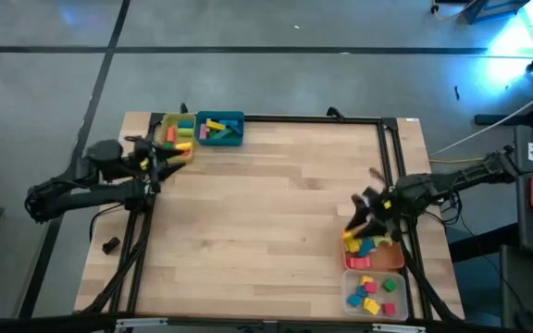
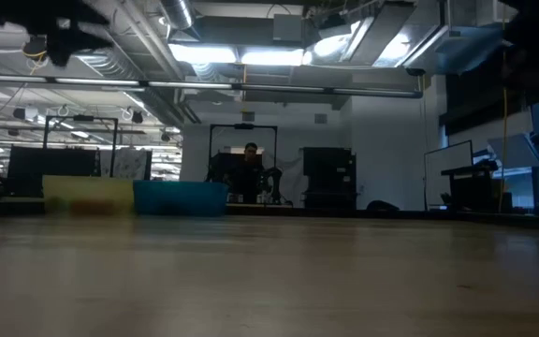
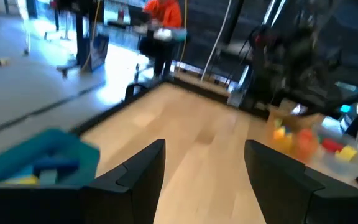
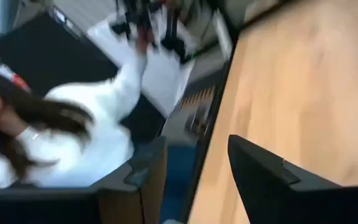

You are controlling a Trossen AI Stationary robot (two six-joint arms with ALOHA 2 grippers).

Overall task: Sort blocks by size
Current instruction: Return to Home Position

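The blocks lie in four trays. A yellow tray (image 1: 167, 123) and a teal tray (image 1: 234, 118) at the table's far left each hold several. So do an orange tray (image 1: 391, 260) and a clear tray (image 1: 350, 298) at the near right. My left gripper (image 3: 204, 146) is open and empty. It hovers at the table's left edge just on the near side of the yellow tray, pointing across the table. My right gripper (image 4: 197, 140) is open with nothing between its fingers, and stands above the far end of the orange tray (image 1: 359, 218).
The wide middle of the wooden table (image 1: 276, 203) is bare. A black frame rail (image 1: 391, 157) runs along the far and right sides. A person in a white sleeve (image 4: 104, 124) shows beyond the table's edge in the right wrist view. Another person (image 2: 251, 173) stands far behind the table.
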